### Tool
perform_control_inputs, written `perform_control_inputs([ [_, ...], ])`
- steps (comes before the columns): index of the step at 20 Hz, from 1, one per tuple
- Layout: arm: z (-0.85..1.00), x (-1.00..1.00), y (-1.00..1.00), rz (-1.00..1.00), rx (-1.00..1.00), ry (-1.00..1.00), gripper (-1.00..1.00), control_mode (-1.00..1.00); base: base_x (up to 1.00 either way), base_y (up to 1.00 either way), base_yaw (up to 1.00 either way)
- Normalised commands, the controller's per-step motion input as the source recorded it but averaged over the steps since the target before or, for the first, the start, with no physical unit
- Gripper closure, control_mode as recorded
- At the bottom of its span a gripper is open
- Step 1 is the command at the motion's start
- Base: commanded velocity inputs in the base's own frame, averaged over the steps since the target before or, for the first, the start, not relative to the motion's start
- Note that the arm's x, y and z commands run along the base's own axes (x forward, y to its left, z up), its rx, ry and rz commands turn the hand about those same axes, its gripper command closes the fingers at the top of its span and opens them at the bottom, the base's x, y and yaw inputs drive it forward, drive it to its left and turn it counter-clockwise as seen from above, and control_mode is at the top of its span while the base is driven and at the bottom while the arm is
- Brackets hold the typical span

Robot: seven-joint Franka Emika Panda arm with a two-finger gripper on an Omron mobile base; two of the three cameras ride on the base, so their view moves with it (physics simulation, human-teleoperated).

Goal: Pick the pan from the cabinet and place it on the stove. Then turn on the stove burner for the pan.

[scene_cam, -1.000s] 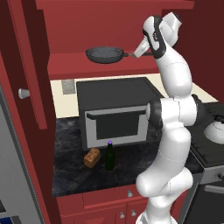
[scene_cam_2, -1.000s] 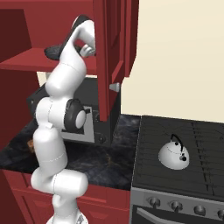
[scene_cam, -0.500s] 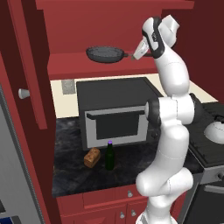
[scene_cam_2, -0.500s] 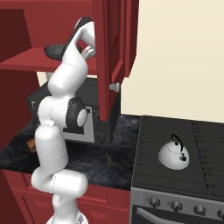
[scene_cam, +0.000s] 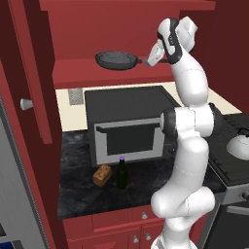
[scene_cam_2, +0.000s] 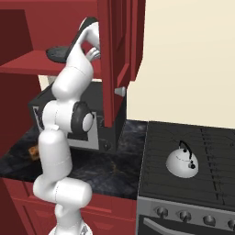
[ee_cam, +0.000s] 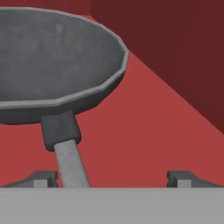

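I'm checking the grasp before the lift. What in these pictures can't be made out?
- Pincer tips on the handle: hand view, cut off by the bottom edge; wide apart, contact unclear.
- Pan: right base view, mostly hidden by the arm and the cabinet door.
- Stove knobs: right base view, too small to read settings; right end cut off.
- Kettle: left base view, cut off by the right edge.

The red shelf of the cabinet (scene_cam: 92,75) carried the pan (scene_cam: 115,60), lying just ahead of my gripper (scene_cam: 151,57), its handle running back between my spread fingers.
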Motion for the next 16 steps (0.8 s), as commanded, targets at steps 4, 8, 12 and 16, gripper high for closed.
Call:
perform_control_inputs([
  [4,0.00,0.29,0.08,0.07,0.00,-0.01,-1.00,-1.00,0.00,0.00,0.00],
  [8,-0.04,0.32,0.15,0.06,-0.01,0.00,-1.00,-1.00,0.00,0.00,0.00],
  [12,0.00,0.38,0.10,0.07,-0.02,0.00,-1.00,-1.00,0.00,0.00,0.00],
  [16,-0.07,0.24,0.08,0.06,-0.03,0.05,1.00,-1.00,0.00,0.00,0.00],
])
